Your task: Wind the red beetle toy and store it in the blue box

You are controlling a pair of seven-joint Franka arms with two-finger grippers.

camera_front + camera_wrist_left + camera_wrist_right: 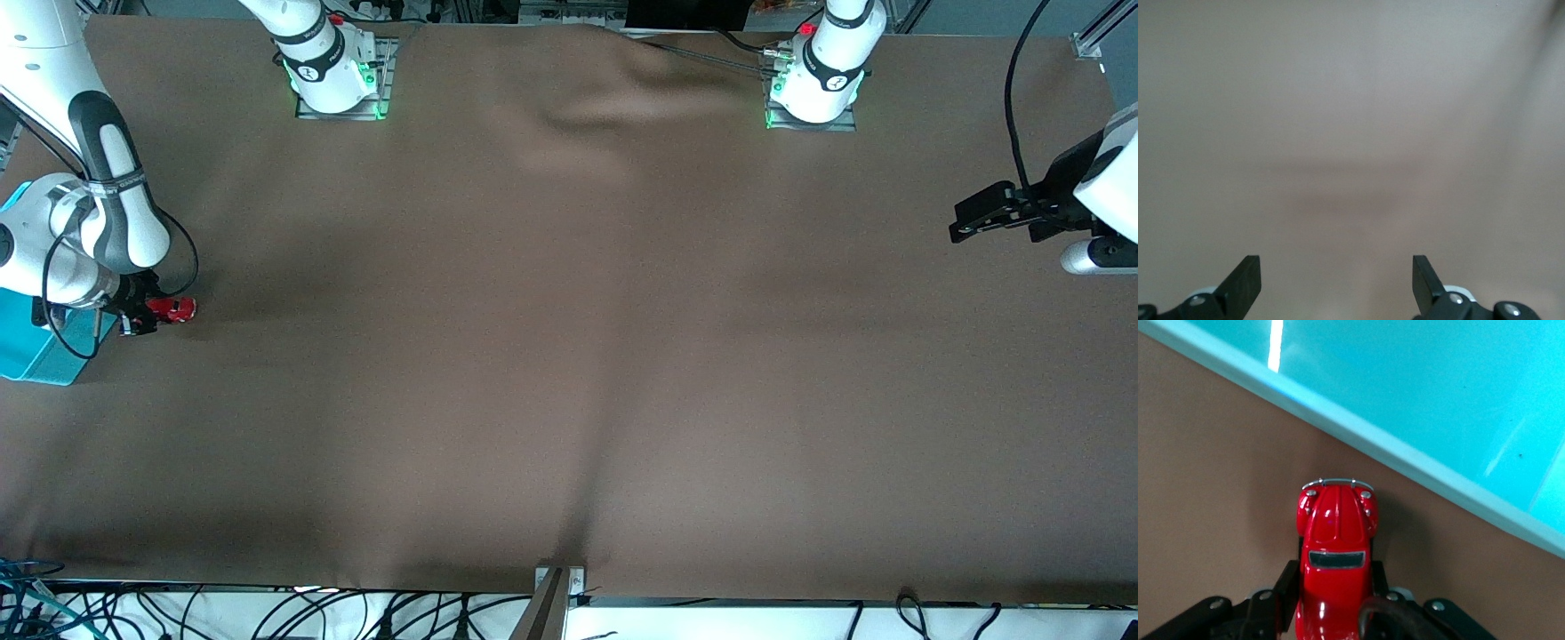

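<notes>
The red beetle toy (175,308) is held between the fingers of my right gripper (142,316), low over the brown cloth beside the blue box (36,351) at the right arm's end of the table. I cannot tell whether the toy touches the cloth. In the right wrist view the toy (1335,540) sits between the two fingers of the gripper (1333,581), its nose pointing at the box wall (1405,453). My left gripper (965,224) hangs open and empty over the left arm's end of the table; its view shows the gripper (1337,280) over bare cloth.
The brown cloth (569,356) covers the whole table and has soft wrinkles in the middle. The arm bases (338,80) stand along the edge farthest from the front camera. Cables run along the nearest edge.
</notes>
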